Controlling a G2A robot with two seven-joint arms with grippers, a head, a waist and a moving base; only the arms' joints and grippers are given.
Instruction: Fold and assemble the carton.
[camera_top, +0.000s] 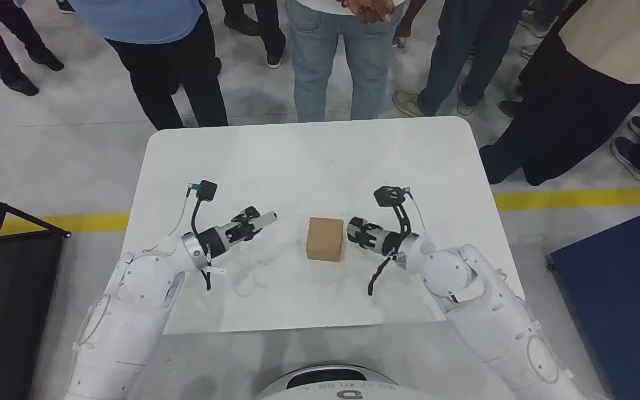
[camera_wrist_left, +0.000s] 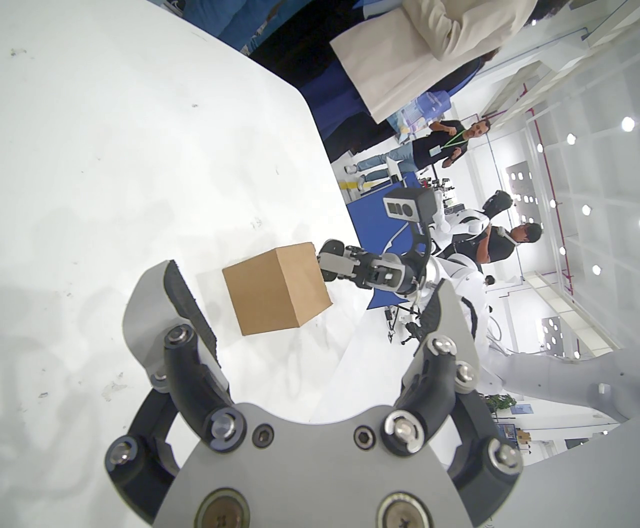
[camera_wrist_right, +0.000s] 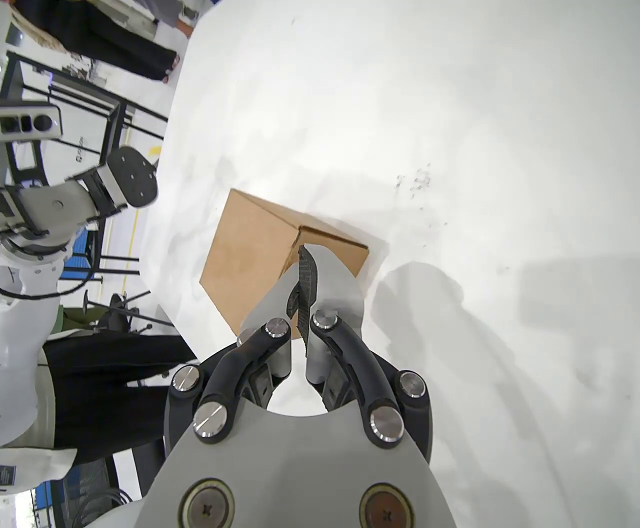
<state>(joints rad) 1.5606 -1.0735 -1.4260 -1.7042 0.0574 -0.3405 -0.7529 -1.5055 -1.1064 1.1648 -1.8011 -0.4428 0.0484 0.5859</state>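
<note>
Carton (camera_wrist_right: 250, 245) corner behind right end effector (camera_wrist_right: 305, 257)

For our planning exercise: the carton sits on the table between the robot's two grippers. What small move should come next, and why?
Probably ease the right gripper back off the carton. The carton already looks like a closed box, the shut right gripper is right at its side, and the open left gripper sits apart from it.

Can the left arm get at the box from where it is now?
Probably yes: the left gripper is open and aimed at the box, with only table between them. The shut right gripper sits at the box's opposite side.
</note>
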